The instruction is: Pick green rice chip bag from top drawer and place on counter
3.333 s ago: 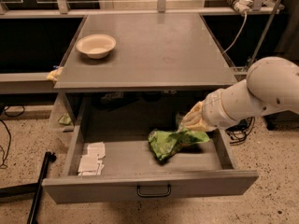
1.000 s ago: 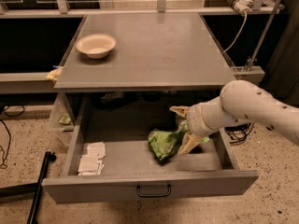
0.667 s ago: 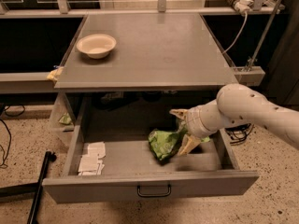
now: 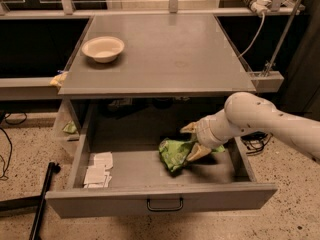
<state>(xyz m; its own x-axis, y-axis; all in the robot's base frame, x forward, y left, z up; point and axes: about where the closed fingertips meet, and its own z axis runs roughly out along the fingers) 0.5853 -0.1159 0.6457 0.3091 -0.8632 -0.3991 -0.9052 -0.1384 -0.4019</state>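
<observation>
End effector (image 4: 189,144) at bag (image 4: 171,155), right inside drawer (image 4: 160,195)

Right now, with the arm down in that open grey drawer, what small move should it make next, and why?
Probably close the gripper. Its fingers stand open inside the wide grey metal top drawer, straddling the right edge of the crinkly lime-green rice chip bag, which lies on the drawer floor. A grip seems needed before lifting toward the flat grey counter.

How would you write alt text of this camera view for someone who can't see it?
A white robot arm reaches into the open top drawer, its gripper open against a crumpled green rice chip bag. Small white packets lie at the drawer's left; a pale bowl sits on the counter above.
</observation>
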